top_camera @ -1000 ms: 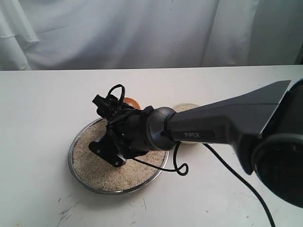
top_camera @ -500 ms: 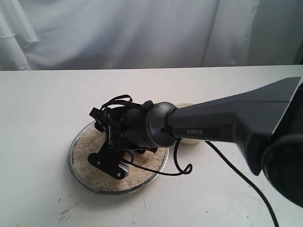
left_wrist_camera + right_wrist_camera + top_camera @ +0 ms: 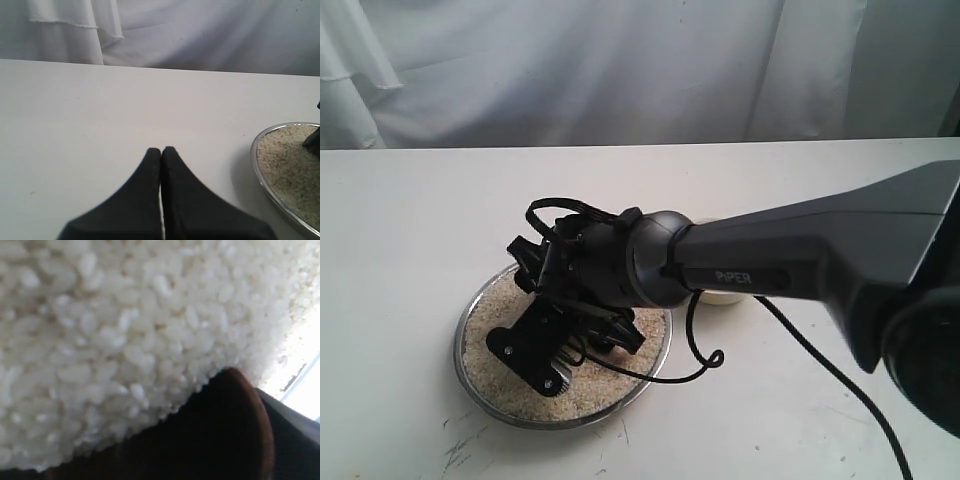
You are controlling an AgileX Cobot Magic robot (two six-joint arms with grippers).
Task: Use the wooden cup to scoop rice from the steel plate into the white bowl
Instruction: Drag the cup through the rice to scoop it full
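Observation:
The steel plate [image 3: 459,352] lies front-centre on the white table with rice [image 3: 496,308] spread across it. My right arm reaches across it, and the right gripper [image 3: 568,350] is pressed low into the grains. In the right wrist view the wooden cup [image 3: 235,440] shows its dark inside and reddish-brown rim, dug into the rice [image 3: 115,335]; the gripper holds it, jaws wide apart. In the exterior view the cup is hidden behind the wrist. Only a sliver of the white bowl [image 3: 726,297] shows below the arm. My left gripper [image 3: 161,150] is shut and empty over bare table, left of the plate [image 3: 255,161].
A black cable [image 3: 704,356] loops from the right arm down over the plate's right rim. White curtains [image 3: 620,70] hang behind the table's far edge. Dark scuff marks [image 3: 460,445] dot the table's front left.
My right gripper has moved lower and toward the front left of the plate, pushing into the rice. The plate has slid slightly left. The cup's brown rim no longer shows in the exterior view.

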